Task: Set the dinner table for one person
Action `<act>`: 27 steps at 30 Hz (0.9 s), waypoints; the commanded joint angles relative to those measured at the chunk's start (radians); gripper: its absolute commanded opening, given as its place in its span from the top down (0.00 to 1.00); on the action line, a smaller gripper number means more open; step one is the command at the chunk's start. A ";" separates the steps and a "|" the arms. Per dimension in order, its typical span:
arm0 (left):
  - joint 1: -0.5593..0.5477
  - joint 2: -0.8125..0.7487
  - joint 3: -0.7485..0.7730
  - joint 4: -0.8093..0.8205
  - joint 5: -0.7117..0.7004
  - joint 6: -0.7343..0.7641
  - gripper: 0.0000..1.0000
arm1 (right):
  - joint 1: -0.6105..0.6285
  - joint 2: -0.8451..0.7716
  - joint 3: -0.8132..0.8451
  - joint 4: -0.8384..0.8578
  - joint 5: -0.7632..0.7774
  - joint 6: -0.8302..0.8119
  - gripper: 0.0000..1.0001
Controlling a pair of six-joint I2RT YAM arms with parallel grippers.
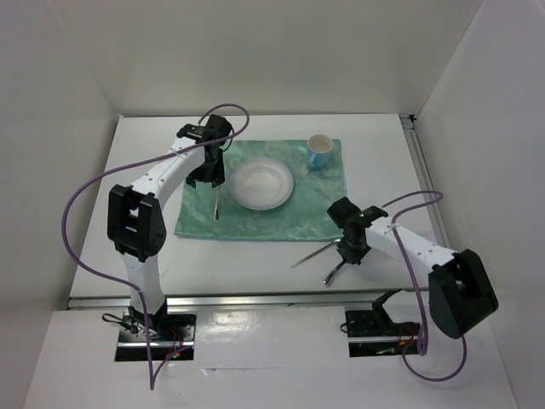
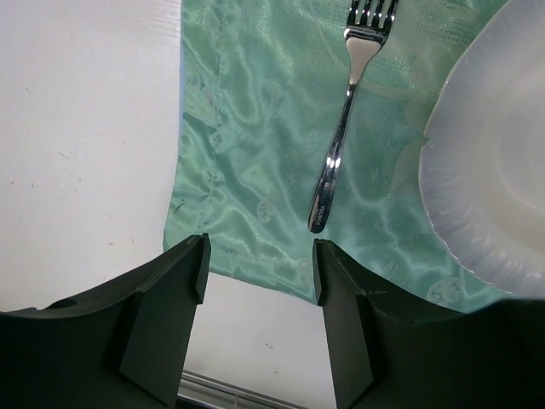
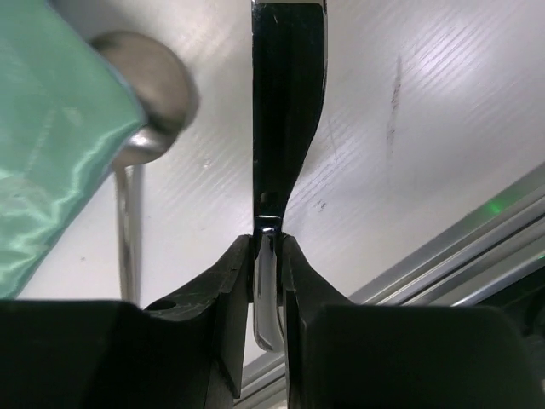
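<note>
On the white dinner table (image 1: 383,153) lies a green placemat (image 1: 306,213) with a white plate (image 1: 262,183) in its middle. A fork (image 1: 216,203) lies on the mat left of the plate, tines pointing away. My left gripper (image 1: 207,175) hovers over the fork. In the left wrist view it (image 2: 260,264) is open and empty, and the fork's handle end (image 2: 319,217) is just beyond the fingertips. My right gripper (image 1: 349,253) is off the mat's near right corner. In the right wrist view it (image 3: 268,243) is shut on a knife (image 3: 288,102) by its handle. A spoon (image 3: 145,94) lies beside the knife.
A blue and white cup (image 1: 318,152) stands on the mat's far right corner. The plate's rim (image 2: 494,153) is right of the fork. The near metal rail (image 3: 477,247) runs close behind the right gripper. One piece of cutlery (image 1: 313,255) lies near the right gripper.
</note>
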 commanded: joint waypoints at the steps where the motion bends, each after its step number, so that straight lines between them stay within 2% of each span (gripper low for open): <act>1: -0.003 -0.049 0.019 -0.018 -0.024 -0.012 0.32 | -0.005 -0.091 0.076 -0.072 0.115 -0.092 0.89; 3: -0.003 -0.049 0.030 -0.018 -0.024 -0.012 0.32 | -0.005 -0.111 0.114 -0.047 0.125 -0.165 0.90; 4: -0.003 -0.049 0.030 -0.018 -0.024 -0.012 0.32 | -0.005 -0.123 0.127 0.035 0.125 -0.317 0.92; 6: -0.003 -0.049 0.030 -0.028 -0.024 -0.012 0.32 | -0.005 -0.123 0.188 0.081 0.093 -0.422 0.93; 7: -0.003 -0.059 0.030 -0.028 -0.033 -0.012 0.32 | -0.005 -0.095 0.214 0.141 0.075 -0.499 0.93; 10: -0.003 -0.068 0.039 -0.037 -0.033 -0.012 0.32 | -0.016 0.025 0.352 0.157 0.018 -0.707 0.93; 13: -0.003 -0.068 0.039 -0.037 -0.042 -0.012 0.32 | -0.016 0.152 0.470 0.163 -0.005 -0.792 0.93; 20: 0.006 -0.077 0.048 -0.055 -0.051 -0.012 0.32 | -0.091 0.349 0.581 0.281 -0.192 -0.932 0.93; 27: 0.016 -0.105 0.028 -0.055 -0.061 -0.012 0.32 | -0.100 0.485 0.630 0.322 -0.200 -0.990 0.93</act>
